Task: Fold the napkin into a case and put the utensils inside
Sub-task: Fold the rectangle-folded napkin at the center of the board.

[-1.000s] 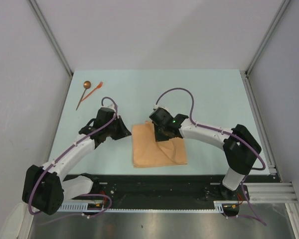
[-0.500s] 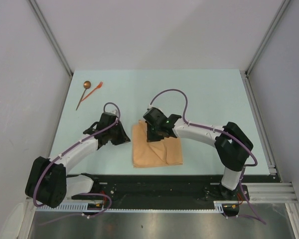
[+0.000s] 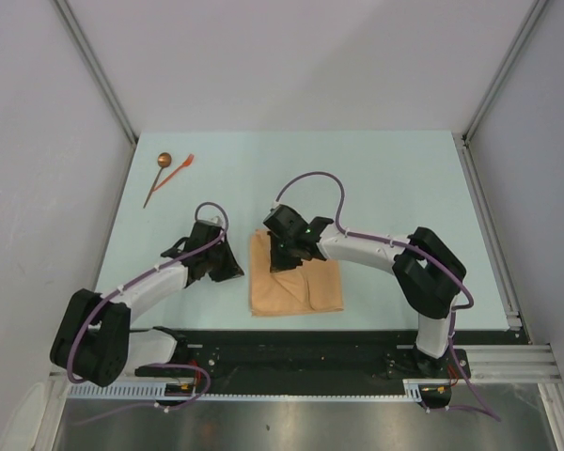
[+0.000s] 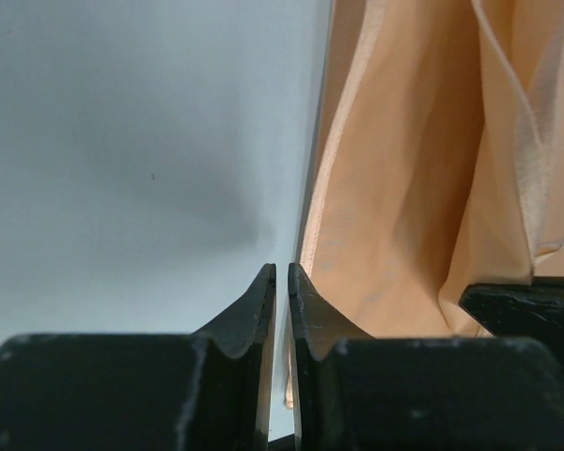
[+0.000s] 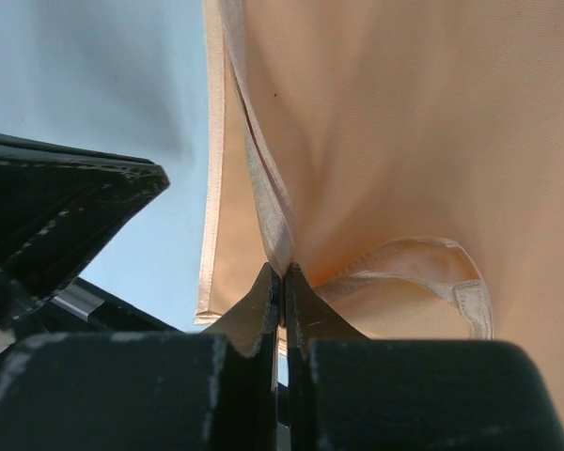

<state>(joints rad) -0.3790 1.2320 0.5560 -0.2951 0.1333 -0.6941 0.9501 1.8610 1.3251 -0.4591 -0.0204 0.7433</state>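
The tan-orange napkin (image 3: 310, 287) lies folded in layers on the pale table, near the front middle. My right gripper (image 3: 284, 258) is over its far left part, shut on a raised fold of the cloth (image 5: 284, 271). My left gripper (image 3: 235, 271) sits just off the napkin's left edge (image 4: 315, 216); its jaws (image 4: 282, 268) stand a thin slit apart with nothing gripped. The utensils lie apart at the far left: a dark-handled spoon (image 3: 160, 176) with a coppery bowl, and an orange-red fork-like piece (image 3: 180, 167) beside it.
Grey walls with metal rails bound the table (image 3: 385, 188) on three sides. A black base rail (image 3: 291, 352) runs along the near edge in front of the napkin. The left arm's dark body (image 5: 56, 207) shows beside the cloth in the right wrist view.
My right gripper has moved left, dragging the pinched cloth over, so the napkin is now narrower. My left gripper has shifted nearer to the table's front edge.
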